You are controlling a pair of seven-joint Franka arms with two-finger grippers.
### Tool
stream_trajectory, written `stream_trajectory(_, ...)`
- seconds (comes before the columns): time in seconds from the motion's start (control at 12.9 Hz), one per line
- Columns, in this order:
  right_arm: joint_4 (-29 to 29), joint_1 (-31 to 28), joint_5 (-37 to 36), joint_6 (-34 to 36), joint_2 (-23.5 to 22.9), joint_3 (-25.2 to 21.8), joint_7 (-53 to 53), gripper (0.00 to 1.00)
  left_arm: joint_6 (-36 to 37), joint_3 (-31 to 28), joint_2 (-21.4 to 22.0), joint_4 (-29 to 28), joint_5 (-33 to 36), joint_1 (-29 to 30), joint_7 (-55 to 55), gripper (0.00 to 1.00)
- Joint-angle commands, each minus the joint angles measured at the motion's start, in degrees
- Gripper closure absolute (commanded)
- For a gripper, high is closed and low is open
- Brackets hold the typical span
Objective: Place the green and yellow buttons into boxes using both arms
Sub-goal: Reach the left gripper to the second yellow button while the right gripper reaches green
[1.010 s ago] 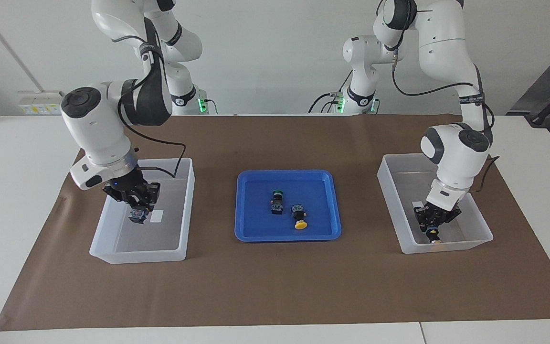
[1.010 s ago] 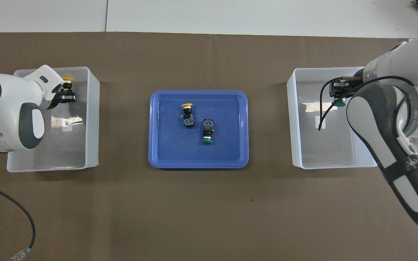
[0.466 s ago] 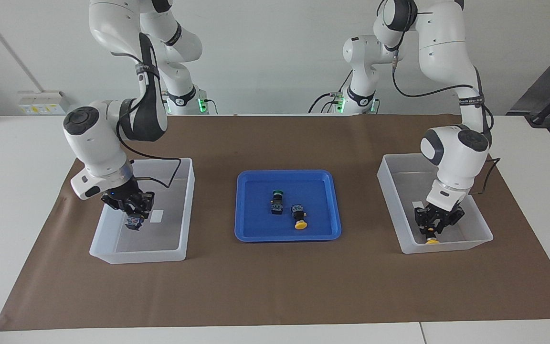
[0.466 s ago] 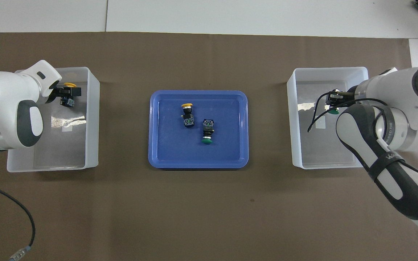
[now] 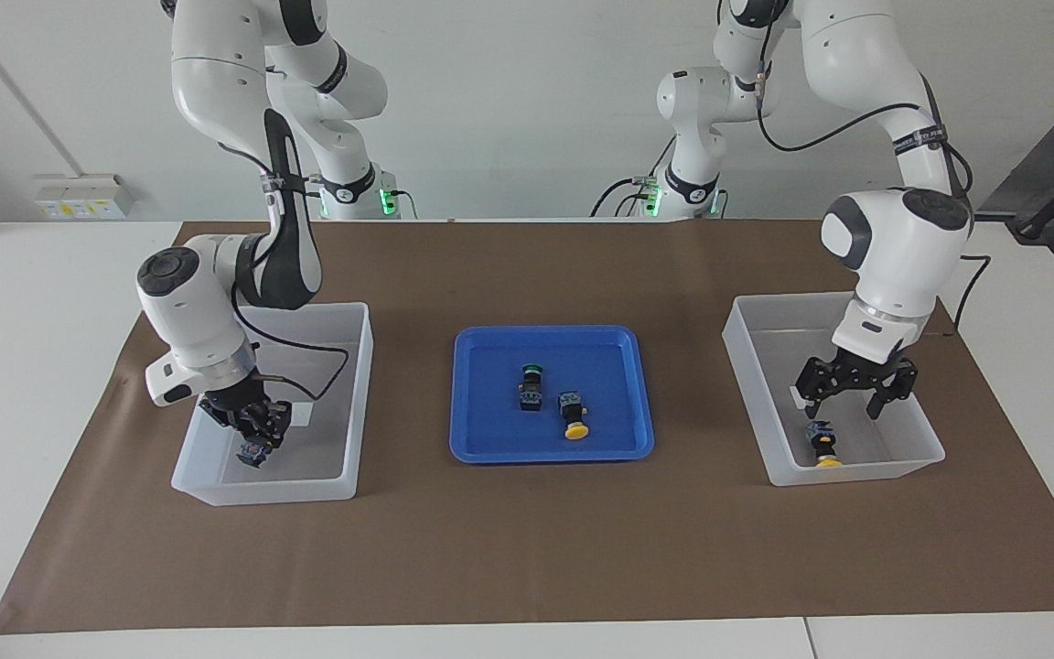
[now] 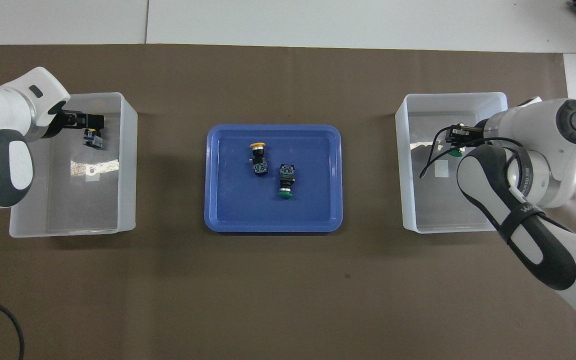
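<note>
Left tool [image 5: 854,395] spread apart over yellow button [image 5: 824,448], lying loose at 12 o'clock end of box [image 5: 856,474] in overhead view; judged deliberately set down there. Right tool [image 5: 252,426] low at 12 o'clock end of other box [image 5: 262,487], right at green button [image 5: 251,451]; cannot tell grip state. Left to fetch: spare buttons [image 5: 530,384] in blue tray [image 5: 490,448], mid-worktop.

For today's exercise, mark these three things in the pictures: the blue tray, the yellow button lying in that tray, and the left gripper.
blue tray [image 6: 228,210]: overhead view, bare floor near a corner.
yellow button in the tray [image 6: 257,145]: overhead view, its yellow cap.
left gripper [image 5: 851,396]: facing view, midway between its open fingertips.
</note>
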State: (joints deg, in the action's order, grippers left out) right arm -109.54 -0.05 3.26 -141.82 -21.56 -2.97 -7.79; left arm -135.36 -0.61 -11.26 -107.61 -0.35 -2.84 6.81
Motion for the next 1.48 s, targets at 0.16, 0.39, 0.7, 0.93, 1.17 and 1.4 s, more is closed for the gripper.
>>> stream_trajectory(0.16, 3.61, 4.52, 0.69, 6.34, 5.19, 0.69, -0.99, 0.00, 2.21, -0.18, 1.51, -0.40, 0.61, -8.31, -10.49, 0.00)
stream_trajectory(0.39, 8.20, 9.44, 0.78, 12.44, 6.35, 1.21, -5.89, 0.00, 0.98, -0.09, 0.81, -0.76, 0.61, -13.84, -18.56, 0.00)
stream_trajectory(0.7, 7.24, 17.70, 2.87, 11.21, 5.91, 2.09, -10.49, 0.00, -2.18, 0.00, -2.79, -0.85, 0.52, -21.32, -27.35, 0.00)
stream_trajectory(0.93, 2.51, 21.05, 5.70, 3.50, 5.38, 2.09, -10.49, 0.00, -6.48, 0.00, -6.57, -0.76, 0.52, -25.27, -35.79, 0.00)
stream_trajectory(1.17, 0.73, 21.24, 5.70, 3.04, 4.77, 2.09, -10.22, 0.00, -12.10, 0.00, -10.44, -0.76, 0.26, -27.74, -42.56, 0.00)
stream_trajectory(1.4, 0.56, 21.24, 5.70, 2.95, 4.77, 2.09, -10.22, 0.00, -14.49, 0.00, -11.76, -1.02, 0.08, -28.98, -45.92, 0.07)
